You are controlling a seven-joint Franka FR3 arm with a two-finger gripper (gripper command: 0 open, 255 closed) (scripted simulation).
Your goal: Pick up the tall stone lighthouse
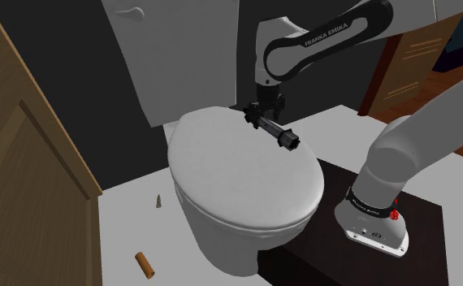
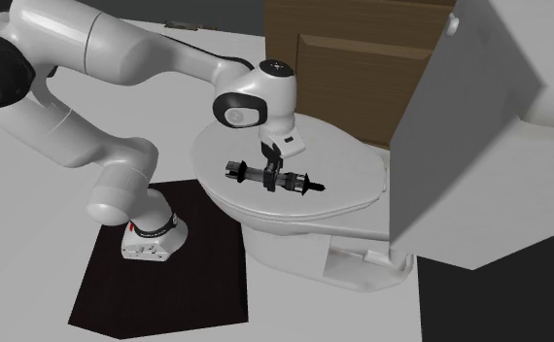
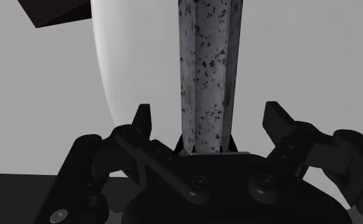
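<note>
Lighthouse [image 1: 282, 135] down on its side across the closed white toilet lid [image 1: 222, 171], not upright. Reads as a slim dark rod in the shoulder view, one knobbed end pointing toward the stand [image 1: 421, 244], the other end under the gripper [image 1: 262, 122]. Same in the second exterior view: lighthouse [image 2: 299, 182] level along the lid [image 2: 358, 175], gripper [image 2: 270, 180] coming straight down on its middle from the white arm [image 2: 120, 49]. Contact between lighthouse and lid not clear enough to call. Wrist view closer: shaft of the lighthouse [image 3: 206, 76] grey, black-speckled, stone-like, running away from the gripper [image 3: 210, 121] down the centre line. Fingers [image 3: 143, 121] standing apart, one each side of the shaft, with lid or grey background showing in both gaps. No touch seen on either side, so spread around the shaft and gripping nothing. Lower part of the shaft hidden behind the black gripper body. Surroundings: white cistern [image 1: 181, 57] behind the lid, wooden door [image 1: 19, 162] at the shoulder view's left, pale floor [image 1: 124, 236] with a small brown cylinder [image 1: 144, 264] and a small pointed cone [image 1: 158, 201] lying well apart from the toilet.
</note>
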